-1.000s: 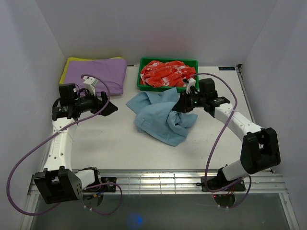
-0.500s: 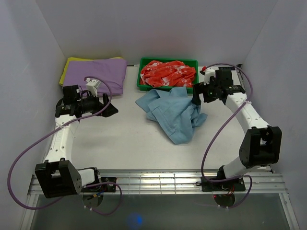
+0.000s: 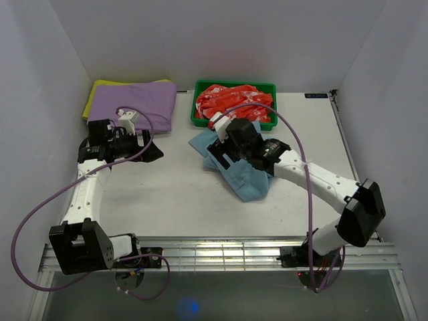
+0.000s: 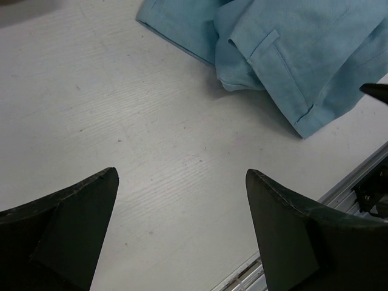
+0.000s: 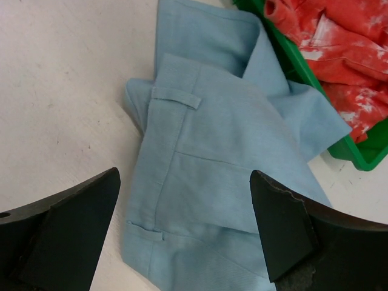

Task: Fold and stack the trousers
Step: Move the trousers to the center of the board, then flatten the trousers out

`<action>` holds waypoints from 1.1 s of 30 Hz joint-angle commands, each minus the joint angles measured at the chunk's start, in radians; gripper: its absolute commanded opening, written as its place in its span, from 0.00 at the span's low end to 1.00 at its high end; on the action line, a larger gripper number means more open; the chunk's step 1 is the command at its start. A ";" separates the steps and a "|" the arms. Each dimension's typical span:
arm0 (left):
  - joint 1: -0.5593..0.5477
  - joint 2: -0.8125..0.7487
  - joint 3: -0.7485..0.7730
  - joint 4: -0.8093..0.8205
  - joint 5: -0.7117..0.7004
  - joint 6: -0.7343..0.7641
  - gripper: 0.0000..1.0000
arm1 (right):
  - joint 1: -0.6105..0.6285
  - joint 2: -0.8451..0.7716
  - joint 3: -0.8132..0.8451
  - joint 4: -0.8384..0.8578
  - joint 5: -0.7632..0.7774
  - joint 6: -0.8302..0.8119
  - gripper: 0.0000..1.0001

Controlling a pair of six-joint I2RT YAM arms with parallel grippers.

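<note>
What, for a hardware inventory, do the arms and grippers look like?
Left arm and right arm: white tubular links, chunky black joint housings, a purple cable looping along each. Left gripper and right gripper: two broad black wedge-shaped fingers.

Arm links [image 3: 84, 195]: white tubes.
Joints [image 3: 364, 214]: bulky black housings.
Cables [image 3: 27, 220]: purple, looping base to wrist.
Fingers [image 5: 60, 224]: matte black, wedge-shaped.
</note>
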 commanded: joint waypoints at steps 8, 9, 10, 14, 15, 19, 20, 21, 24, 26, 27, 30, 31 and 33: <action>-0.001 0.042 0.005 0.062 0.007 -0.098 0.96 | 0.125 0.314 -0.059 0.089 0.313 -0.034 0.92; -0.002 0.040 0.003 0.065 0.002 -0.097 0.97 | 0.125 0.330 -0.062 0.096 0.319 -0.037 0.92; -0.002 0.038 0.000 0.065 0.001 -0.092 0.96 | 0.125 0.357 -0.060 0.099 0.324 -0.035 0.92; -0.002 0.025 -0.009 0.071 -0.016 -0.078 0.97 | 0.125 0.382 -0.088 0.159 0.396 -0.073 0.84; -0.001 0.022 -0.015 0.074 -0.019 -0.075 0.97 | 0.125 0.383 -0.091 0.178 0.405 -0.086 0.74; -0.001 0.028 -0.031 0.091 -0.022 -0.048 0.96 | 0.125 0.325 -0.105 0.182 0.415 -0.118 0.34; -0.002 0.031 -0.034 0.102 -0.022 -0.031 0.96 | 0.125 0.307 -0.112 0.182 0.422 -0.135 0.23; -0.005 0.037 -0.037 0.108 -0.024 -0.025 0.96 | 0.123 0.291 -0.115 0.182 0.427 -0.147 0.08; -0.031 0.075 -0.037 0.136 -0.037 -0.006 0.95 | 0.096 0.201 -0.137 0.179 0.401 -0.175 0.08; -0.053 0.112 -0.031 0.168 -0.037 -0.006 0.96 | 0.051 0.091 -0.154 0.172 0.329 -0.185 0.08; -0.083 0.124 -0.029 0.183 -0.040 -0.014 0.96 | 0.034 0.008 -0.170 0.166 0.291 -0.191 0.08; -0.161 0.173 -0.023 0.254 -0.042 -0.028 0.97 | -0.062 -0.098 -0.190 0.141 0.145 -0.217 0.08; -0.180 0.186 -0.020 0.272 -0.042 -0.043 0.97 | -0.087 -0.153 -0.194 0.130 0.096 -0.222 0.08; -0.227 0.219 -0.012 0.332 -0.039 -0.058 0.98 | -0.113 -0.179 -0.166 0.054 0.008 -0.240 0.23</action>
